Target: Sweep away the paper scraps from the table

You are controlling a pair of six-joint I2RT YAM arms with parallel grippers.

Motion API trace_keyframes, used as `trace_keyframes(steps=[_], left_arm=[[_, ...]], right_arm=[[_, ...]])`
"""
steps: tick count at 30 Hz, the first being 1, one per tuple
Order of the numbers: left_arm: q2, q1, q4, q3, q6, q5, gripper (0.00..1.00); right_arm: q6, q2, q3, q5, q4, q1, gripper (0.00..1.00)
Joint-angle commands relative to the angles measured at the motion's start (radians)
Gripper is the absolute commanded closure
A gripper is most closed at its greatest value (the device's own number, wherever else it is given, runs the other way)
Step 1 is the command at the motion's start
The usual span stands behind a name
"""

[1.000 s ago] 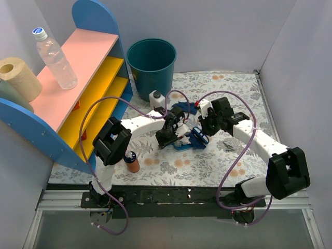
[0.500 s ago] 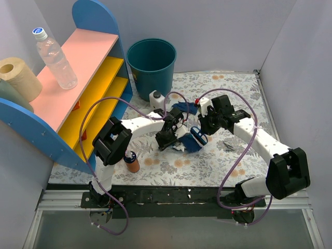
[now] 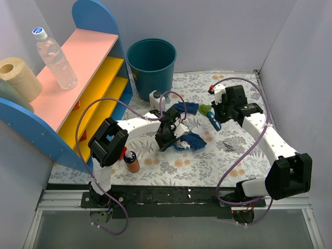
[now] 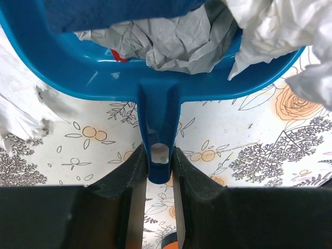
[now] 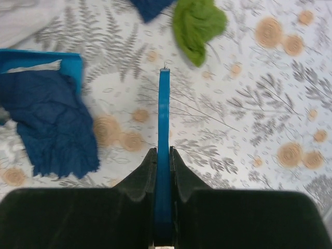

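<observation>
My left gripper (image 3: 167, 136) (image 4: 158, 154) is shut on the handle of the blue dustpan (image 3: 188, 142) (image 4: 155, 88), which rests on the table (image 3: 244, 93). Grey (image 4: 181, 41), white (image 4: 259, 31) and dark blue (image 4: 114, 13) paper scraps lie in the pan. My right gripper (image 3: 215, 116) (image 5: 164, 153) is shut on the blue hand brush (image 3: 212, 122) (image 5: 164, 119), held over the table right of the pan. A green scrap (image 3: 205, 109) (image 5: 198, 23) and a dark blue scrap (image 3: 185, 107) lie just beyond the brush. A silver-grey scrap (image 3: 230, 147) lies to the right.
A teal bin (image 3: 151, 65) stands at the back. A small white bottle (image 3: 155, 98) is in front of it. An orange-bottomed bottle (image 3: 132, 162) stands near the front left. The pink-and-yellow shelf unit (image 3: 88, 78) fills the left side. Grey walls enclose the table.
My right gripper has lifted the brush from the dustpan's mouth and swung it back and to the right, near the green scrap. The left gripper and dustpan have barely moved.
</observation>
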Motion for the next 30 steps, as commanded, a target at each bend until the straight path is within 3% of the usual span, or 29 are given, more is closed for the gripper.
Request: trace_keyframes(steps=[1,7,18,24,30], left_arm=[[-0.068,0.002,0.02,0.049,0.007,0.046,1.0],[-0.111,0.002,0.019,0.102,-0.001,0.069,1.0],[-0.152,0.017,-0.055,0.267,-0.027,0.077,1.0],[-0.12,0.06,-0.138,0.434,-0.065,0.115,1.0],[-0.017,0.101,-0.273,0.73,-0.115,0.155,1.0]], right_arm=[[0.029,0.0,0.025,0.034,0.005,-0.115,0.99],[0.074,0.002,-0.043,-0.016,0.019,-0.245,0.99],[0.095,-0.006,-0.086,-0.042,0.054,-0.288,0.99],[0.102,-0.024,-0.135,-0.047,0.063,-0.297,0.99],[0.117,-0.049,-0.171,-0.061,0.069,-0.3,0.99]])
